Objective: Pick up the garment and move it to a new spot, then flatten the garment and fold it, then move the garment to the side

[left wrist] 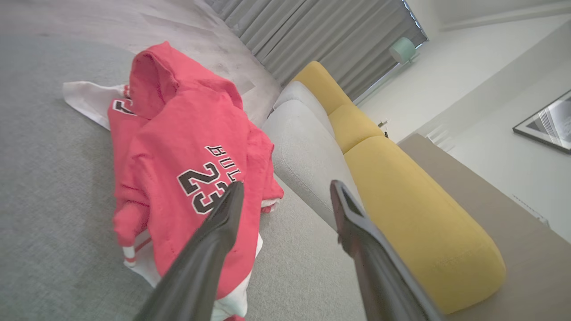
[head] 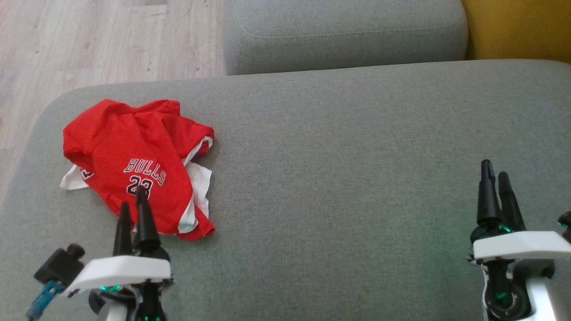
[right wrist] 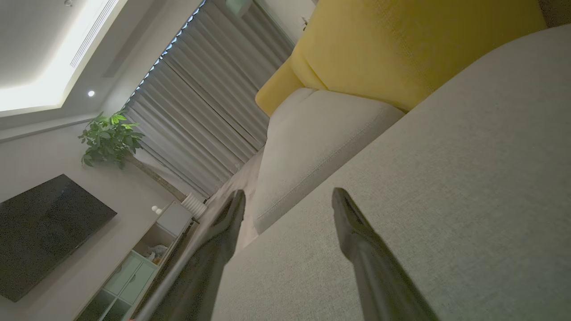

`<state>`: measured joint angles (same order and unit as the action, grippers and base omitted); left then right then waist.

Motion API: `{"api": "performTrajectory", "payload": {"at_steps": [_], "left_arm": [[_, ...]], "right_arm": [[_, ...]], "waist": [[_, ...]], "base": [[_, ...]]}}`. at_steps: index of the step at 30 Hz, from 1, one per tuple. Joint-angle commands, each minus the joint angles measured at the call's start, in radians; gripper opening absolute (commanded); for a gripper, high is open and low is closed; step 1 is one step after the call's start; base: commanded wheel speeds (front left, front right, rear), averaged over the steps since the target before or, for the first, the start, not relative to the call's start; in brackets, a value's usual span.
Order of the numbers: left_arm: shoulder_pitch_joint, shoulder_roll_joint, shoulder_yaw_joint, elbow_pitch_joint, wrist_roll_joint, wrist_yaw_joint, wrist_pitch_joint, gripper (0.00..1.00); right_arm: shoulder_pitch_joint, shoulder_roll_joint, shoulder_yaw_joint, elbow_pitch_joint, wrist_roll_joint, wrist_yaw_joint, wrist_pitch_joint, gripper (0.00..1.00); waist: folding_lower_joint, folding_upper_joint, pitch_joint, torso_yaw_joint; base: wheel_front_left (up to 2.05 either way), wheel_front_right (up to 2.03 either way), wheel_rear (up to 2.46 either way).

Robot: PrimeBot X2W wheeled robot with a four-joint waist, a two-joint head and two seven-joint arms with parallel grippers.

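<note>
The garment (head: 138,165) is a red jersey with white trim, lettered BULLS 23, lying crumpled on the left part of the grey sofa seat (head: 339,178). My left gripper (head: 132,197) hovers at its near edge, open, nothing between the fingers. In the left wrist view the garment (left wrist: 187,169) bulks up just ahead of the left gripper (left wrist: 285,189), its left finger (left wrist: 214,240) in front of the red cloth. My right gripper (head: 495,171) stands open over bare seat at the lower right, far from the jersey; the right wrist view shows this gripper (right wrist: 287,196) with its fingers apart.
A grey cushion (head: 343,35) sits behind the seat with a yellow cushion (head: 517,26) at its right. Wooden floor (head: 89,40) lies beyond the seat's rounded left edge. Wide bare seat stretches between the two grippers.
</note>
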<state>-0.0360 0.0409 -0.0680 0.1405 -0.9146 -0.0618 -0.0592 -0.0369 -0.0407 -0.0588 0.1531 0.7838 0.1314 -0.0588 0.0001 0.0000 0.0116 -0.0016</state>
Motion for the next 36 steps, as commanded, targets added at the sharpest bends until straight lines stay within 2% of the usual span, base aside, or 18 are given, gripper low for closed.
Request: {"api": "performTrajectory", "payload": {"at_steps": [1,10,16,36], "left_arm": [[-0.043,0.005,0.007,-0.044,0.029,-0.003,-0.013,1.00],[-0.052,0.015,-0.069,-0.041,0.225,-0.004,-0.042,1.00],[-0.061,0.032,-0.115,-0.037,0.312,0.010,-0.057,1.00],[-0.132,0.116,-0.322,-0.004,0.608,0.131,-0.115,1.00]], "right_arm": [[-0.038,-0.006,0.018,-0.045,-0.030,0.000,-0.012,1.00],[-0.034,-0.006,0.043,-0.058,-0.210,0.000,-0.041,1.00],[-0.033,-0.007,0.051,-0.065,-0.295,0.000,-0.056,1.00],[-0.031,-0.008,0.066,-0.083,-0.626,-0.001,-0.115,1.00]], "waist": [[0.0000,0.0000,0.000,0.000],[0.0000,0.0000,0.000,-0.002],[0.0000,0.0000,0.001,-0.001],[0.0000,0.0000,0.010,0.000]], "base": [[0.00,0.00,0.00],[0.00,0.00,0.00],[0.00,0.00,0.00],[0.00,0.00,0.00]]}}
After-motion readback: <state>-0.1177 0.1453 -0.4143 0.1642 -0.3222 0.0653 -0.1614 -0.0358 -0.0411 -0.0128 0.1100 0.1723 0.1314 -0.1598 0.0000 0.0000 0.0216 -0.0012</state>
